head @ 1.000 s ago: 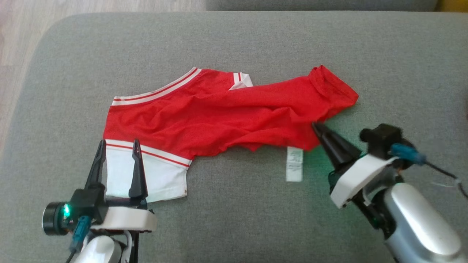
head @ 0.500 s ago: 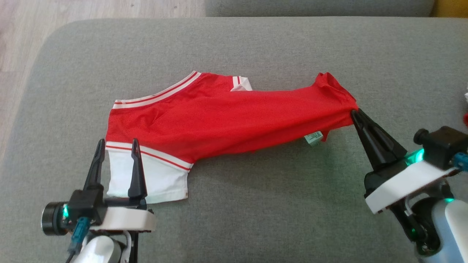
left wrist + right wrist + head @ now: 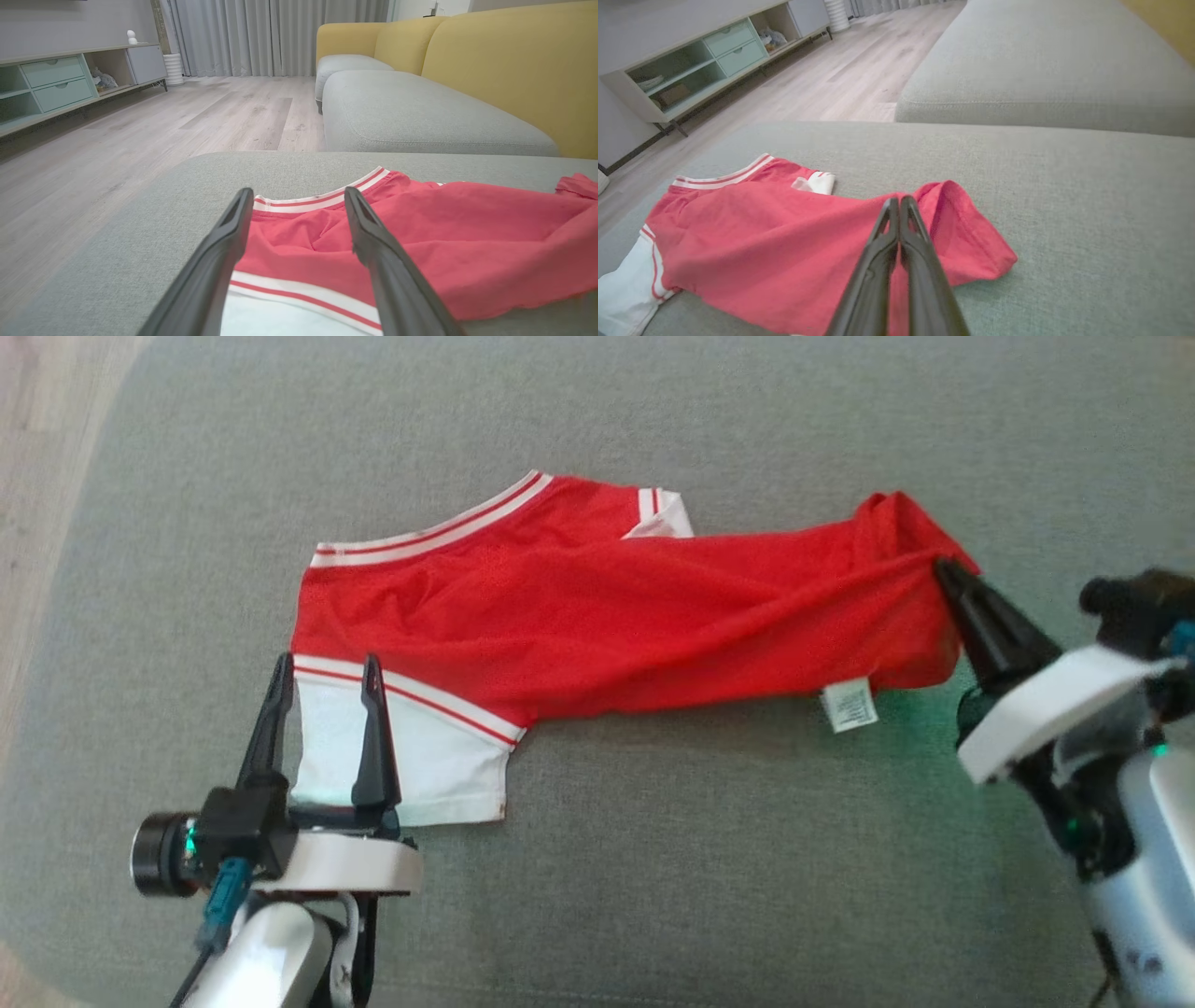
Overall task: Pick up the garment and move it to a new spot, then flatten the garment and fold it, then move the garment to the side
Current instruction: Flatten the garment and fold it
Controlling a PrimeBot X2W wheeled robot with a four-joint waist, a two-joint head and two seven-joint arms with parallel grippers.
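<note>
We pinch the red garment (image 3: 597, 616) by its 3 o'clock end on the grey cushion (image 3: 653, 896) with our right tool (image 3: 941, 566). Our released left tool (image 3: 327, 659) partly hides its white panel (image 3: 439, 775) at 7 o'clock.

One garment (image 3: 607, 616), one label (image 3: 849, 703), one left gripper (image 3: 327, 659), one right gripper (image 3: 941, 566).

Pale wood floor (image 3: 140, 121); grey curtains (image 3: 243, 37); yellow-backed sofa (image 3: 504, 70); low sideboard (image 3: 60, 84) with green drawers.
</note>
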